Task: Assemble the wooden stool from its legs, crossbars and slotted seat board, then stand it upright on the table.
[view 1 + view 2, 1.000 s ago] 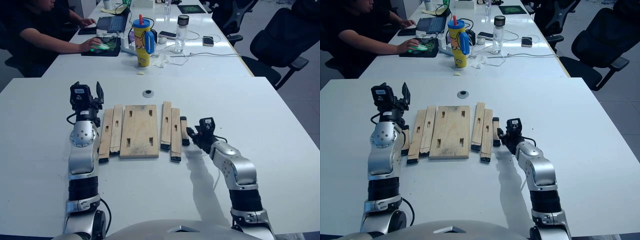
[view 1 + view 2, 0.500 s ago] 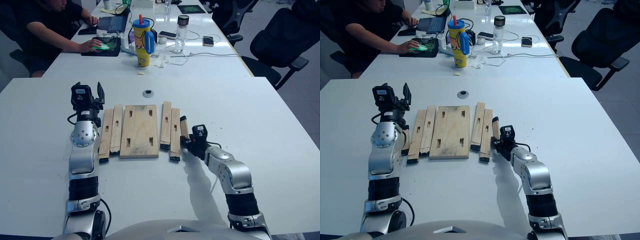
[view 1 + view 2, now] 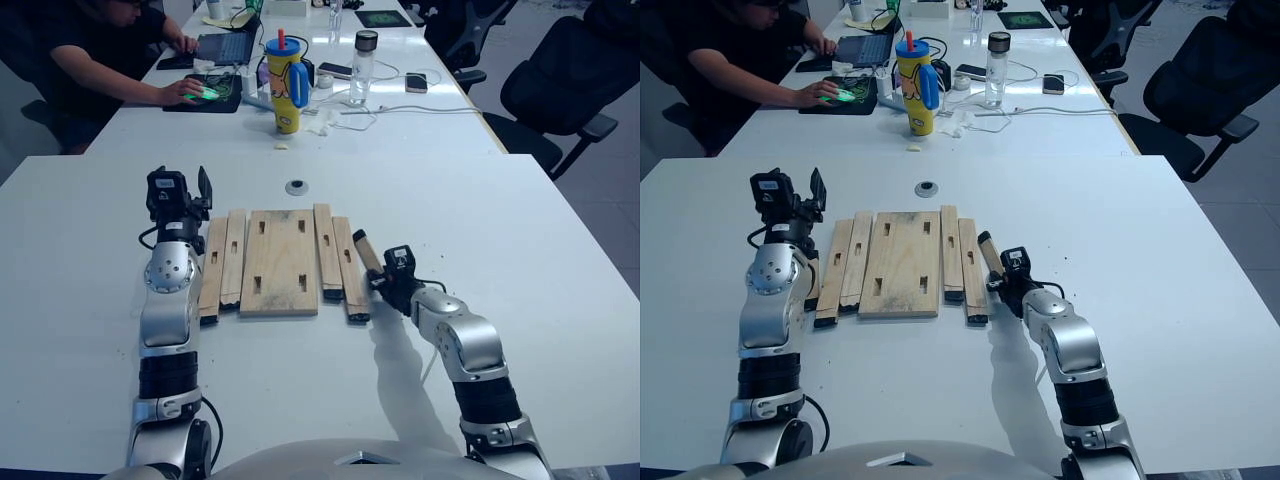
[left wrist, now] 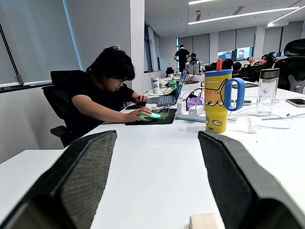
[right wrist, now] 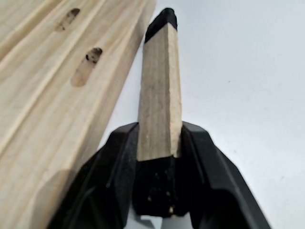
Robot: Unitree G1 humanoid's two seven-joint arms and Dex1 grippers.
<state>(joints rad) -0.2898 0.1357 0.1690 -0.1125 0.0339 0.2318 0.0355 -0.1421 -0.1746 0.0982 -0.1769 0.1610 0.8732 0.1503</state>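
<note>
The slotted seat board (image 3: 278,262) lies flat mid-table. Two legs (image 3: 222,262) rest along its left side, and two more legs (image 3: 338,262) lie against its right side, slightly slanted. My right gripper (image 3: 386,281) is shut on the near end of a short, black-tipped crossbar (image 3: 364,250), just right of those legs. In the right wrist view the crossbar (image 5: 159,95) sits squeezed between both fingers (image 5: 119,162), beside the slotted legs (image 5: 71,71). My left gripper (image 3: 186,193) stands open and empty, raised by the far end of the left legs; its fingers (image 4: 86,181) are wide apart.
A small round disc (image 3: 296,187) lies on the table beyond the board. On the far table stand a yellow cup (image 3: 285,85), a bottle (image 3: 362,68), cables, and a laptop with a person working at it. Bare tabletop stretches on the right and in front.
My right gripper closed on the crossbar's near end and shifted left. The two right legs slid against the seat board, and the crossbar now lies slanted. The left arm barely moved.
</note>
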